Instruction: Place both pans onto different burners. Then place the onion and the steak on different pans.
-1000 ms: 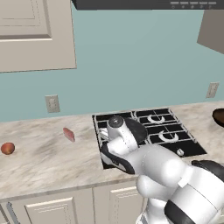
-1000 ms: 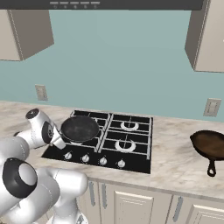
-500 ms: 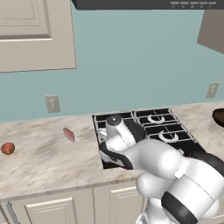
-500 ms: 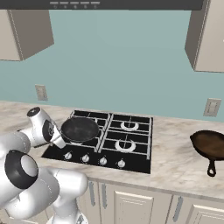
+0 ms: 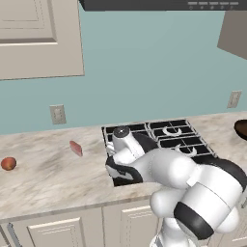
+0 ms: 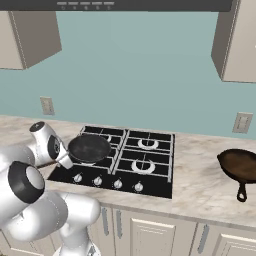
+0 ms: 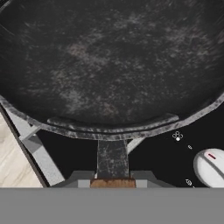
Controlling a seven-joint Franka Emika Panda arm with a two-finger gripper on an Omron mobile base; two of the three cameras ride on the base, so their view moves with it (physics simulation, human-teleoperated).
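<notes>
My gripper (image 6: 66,161) is shut on the brown wooden handle (image 7: 113,183) of the black pan (image 6: 90,148). That pan (image 7: 109,65) lies level over the front left burner of the black cooktop (image 6: 156,179); I cannot tell whether it rests on the grate. The reddish-brown pan (image 6: 239,165) sits on the counter to the right of the cooktop, seen also as the pan (image 5: 241,128) at the frame edge. The steak (image 5: 75,147) lies on the counter left of the cooktop. Further left is the onion (image 5: 8,163).
Two right-hand burners (image 6: 145,144) (image 6: 142,165) carry nothing. Silver knobs (image 7: 210,162) line the cooktop's front edge. A wall outlet (image 5: 57,114) is behind the steak, and cabinets hang above on both sides.
The hand has crept slightly to the left with the black pan still gripped; nothing else has moved.
</notes>
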